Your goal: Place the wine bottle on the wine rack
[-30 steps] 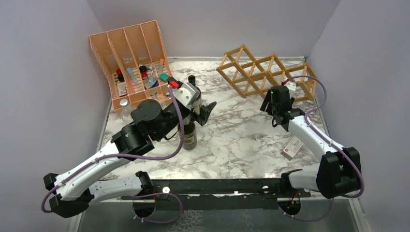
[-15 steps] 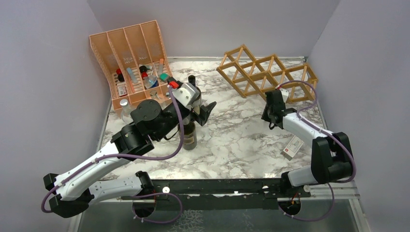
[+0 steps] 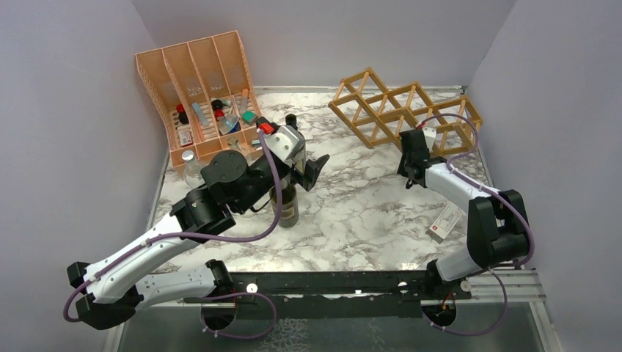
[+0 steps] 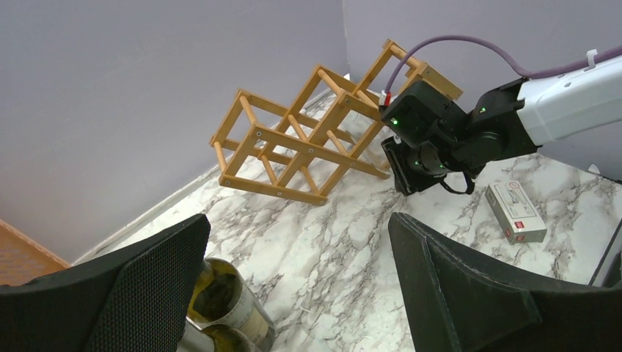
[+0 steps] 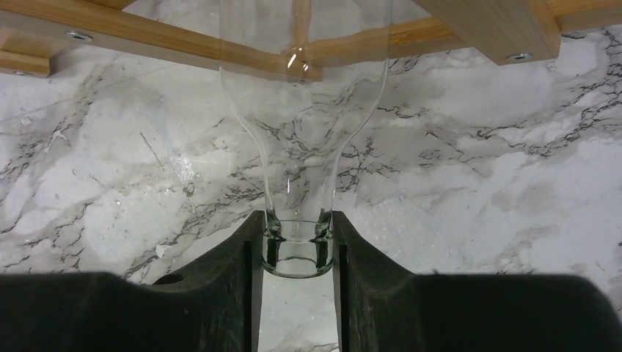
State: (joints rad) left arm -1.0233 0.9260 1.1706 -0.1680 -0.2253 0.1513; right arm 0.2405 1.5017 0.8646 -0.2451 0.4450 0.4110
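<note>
The light wooden wine rack (image 3: 381,110) (image 4: 293,139) lies at the back right of the marble table. A clear glass wine bottle (image 5: 301,110) lies with its body in under the rack's sticks (image 5: 147,29) and its neck pointing out. My right gripper (image 5: 297,224) (image 3: 416,143) is shut on that neck, just below the lip. A second, dark wine bottle (image 3: 287,209) (image 4: 227,301) stands upright mid-table. My left gripper (image 4: 299,220) (image 3: 301,172) hovers wide open just above and beside it, with nothing between its fingers.
An orange-pink slotted organiser (image 3: 198,88) with several small bottles stands at the back left, a small clear jar (image 3: 189,163) in front of it. A small white box (image 3: 445,220) (image 4: 516,213) lies near the right edge. Purple walls close in three sides.
My right gripper has closed on the clear bottle's neck, and the right arm has drawn in closer to the rack. The left arm and the dark bottle have not moved.
</note>
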